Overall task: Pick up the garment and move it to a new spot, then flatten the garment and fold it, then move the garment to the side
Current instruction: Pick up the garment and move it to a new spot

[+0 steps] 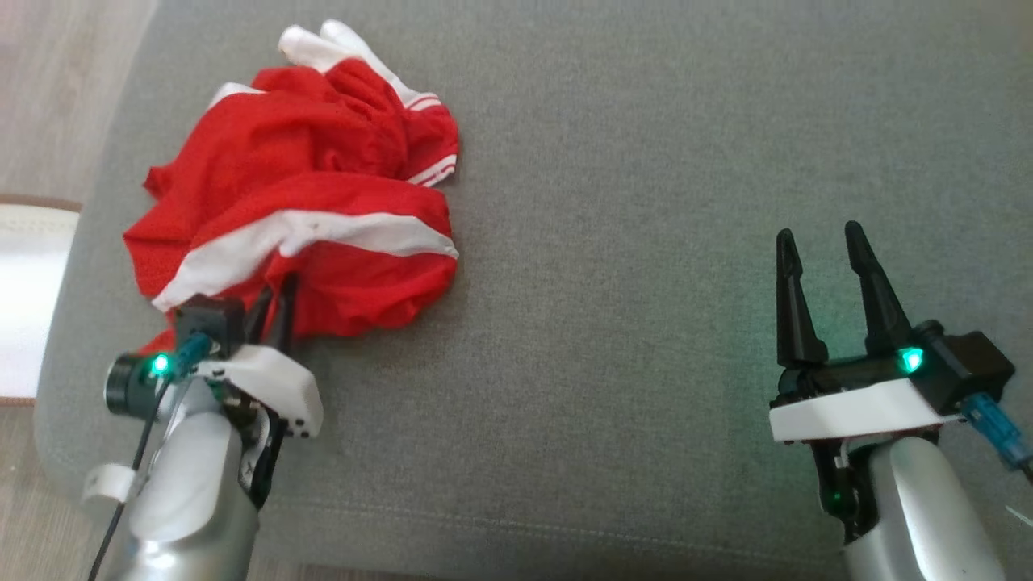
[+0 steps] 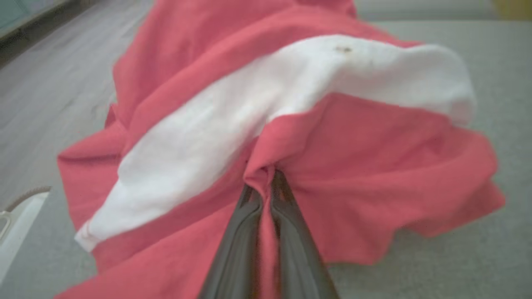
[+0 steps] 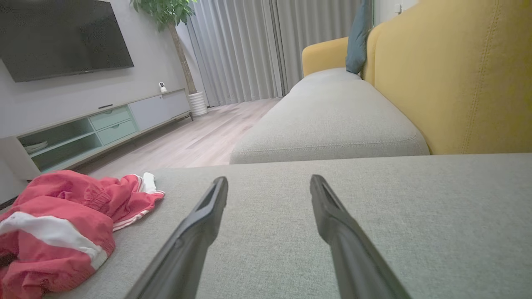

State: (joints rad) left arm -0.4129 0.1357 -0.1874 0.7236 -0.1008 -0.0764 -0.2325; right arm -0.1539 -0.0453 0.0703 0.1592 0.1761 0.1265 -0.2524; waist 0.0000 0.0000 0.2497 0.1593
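Note:
The garment (image 1: pixel 307 186) is a crumpled red piece with white bands, heaped at the left of the grey cushion (image 1: pixel 629 242). My left gripper (image 1: pixel 274 303) sits at the heap's near edge, its tips tucked into the cloth. In the left wrist view the left gripper (image 2: pixel 266 182) is shut on a pinched fold of the red garment (image 2: pixel 341 158). My right gripper (image 1: pixel 819 242) stands open over bare cushion at the right, far from the cloth. From the right wrist, the right gripper (image 3: pixel 269 185) is open and the garment (image 3: pixel 62 224) lies at the lower left.
The cushion's left edge and wooden floor (image 1: pixel 48 97) lie just beyond the heap. A yellow sofa back (image 3: pixel 457 74), another grey seat (image 3: pixel 332 120), a TV console (image 3: pixel 95 128) and curtains (image 3: pixel 257 45) stand further off. Bare cushion stretches between my two grippers.

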